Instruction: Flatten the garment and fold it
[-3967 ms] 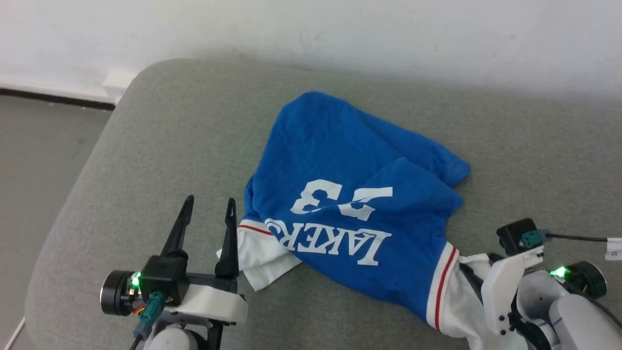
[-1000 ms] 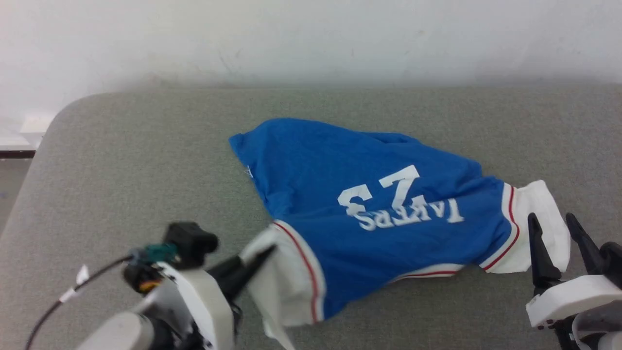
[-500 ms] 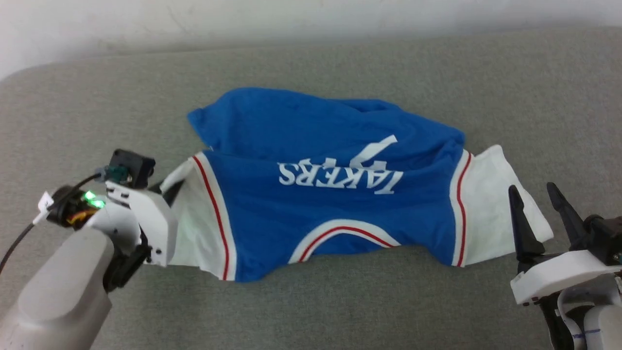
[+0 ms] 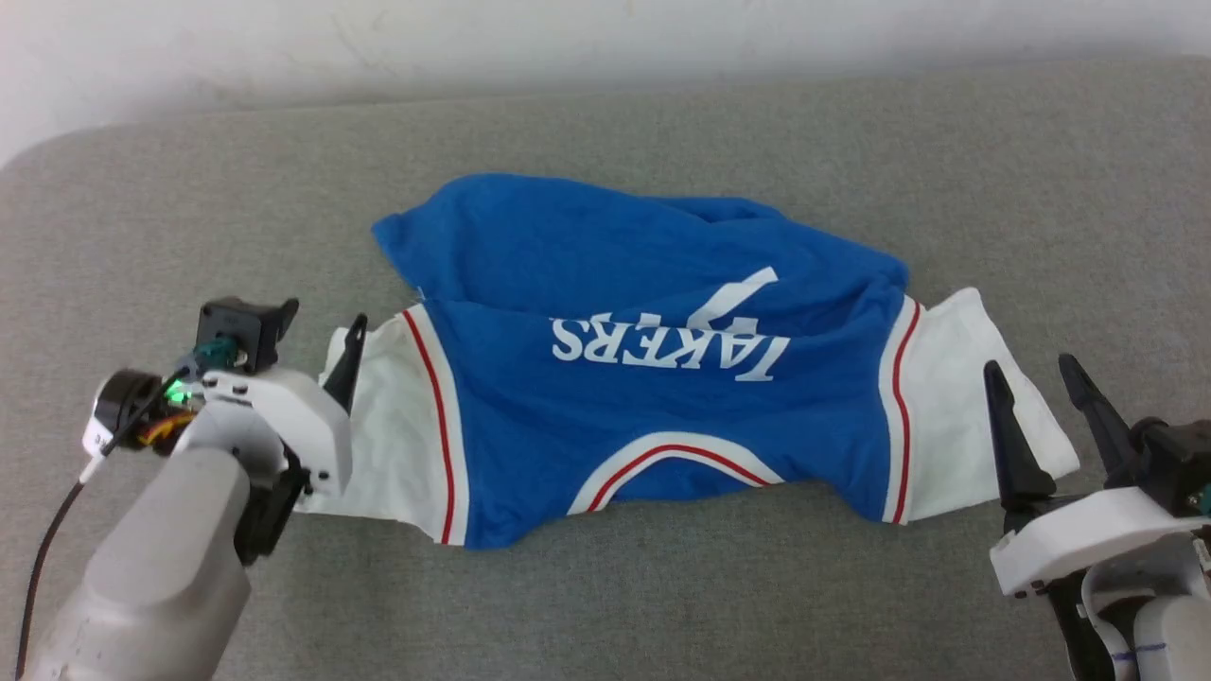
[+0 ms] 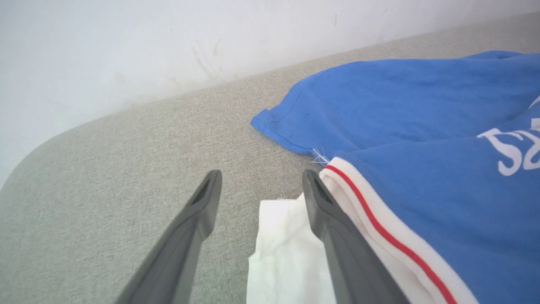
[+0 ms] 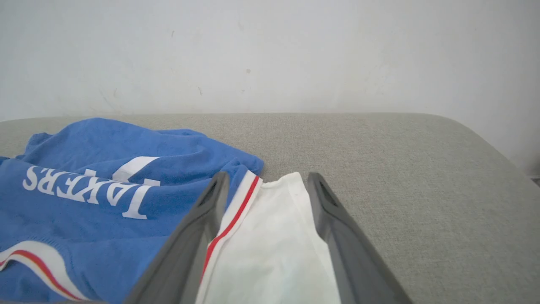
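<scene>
The garment (image 4: 662, 426), a bright blue T-shirt with white "LAKERS" print upside down, lies stretched sideways on the grey cushion, its lower body bunched and folded behind the print. My left gripper (image 4: 317, 331) is open at the left white sleeve (image 4: 393, 426). In the left wrist view the sleeve's edge (image 5: 278, 245) lies between the fingers of that gripper (image 5: 261, 177), ungripped. My right gripper (image 4: 1028, 369) stands open over the right white sleeve (image 4: 956, 397). The right wrist view has that sleeve (image 6: 270, 236) lying flat between its fingers (image 6: 268, 177).
The grey cushion (image 4: 662, 605) runs wide to both sides and toward me. A white wall (image 4: 568, 38) closes off the far edge. The cushion's rounded corner (image 4: 38, 161) is at the far left. A black cable (image 4: 43, 558) hangs from my left wrist.
My left gripper, shut on the left sleeve, pulled it out leftward, then opened and let it go. The right gripper stayed open by the right sleeve.
</scene>
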